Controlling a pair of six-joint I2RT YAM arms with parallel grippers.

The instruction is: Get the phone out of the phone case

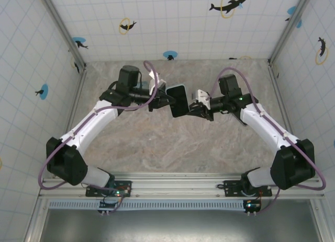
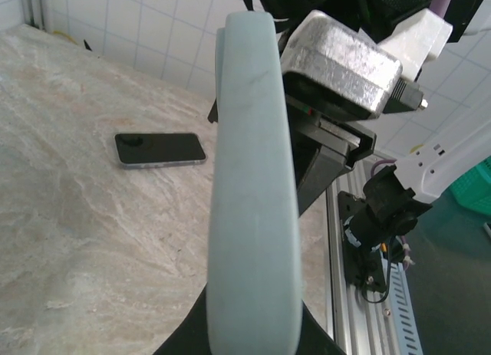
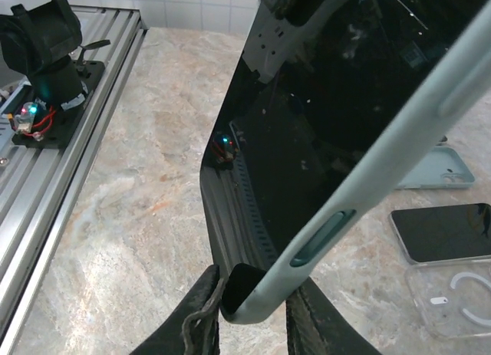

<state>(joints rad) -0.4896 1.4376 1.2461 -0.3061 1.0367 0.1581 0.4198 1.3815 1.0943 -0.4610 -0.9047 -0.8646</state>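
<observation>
The phone case (image 2: 253,179), the phone (image 3: 322,125) seated inside, is clamped by left fingers (image 2: 188,341); removal is not yet done.

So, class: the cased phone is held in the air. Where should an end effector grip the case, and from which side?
Probably the phone case by its long rim near a corner, from the screen side: the phone screen lies uncovered and the lip only wraps its edge, so it should peel there.
</observation>
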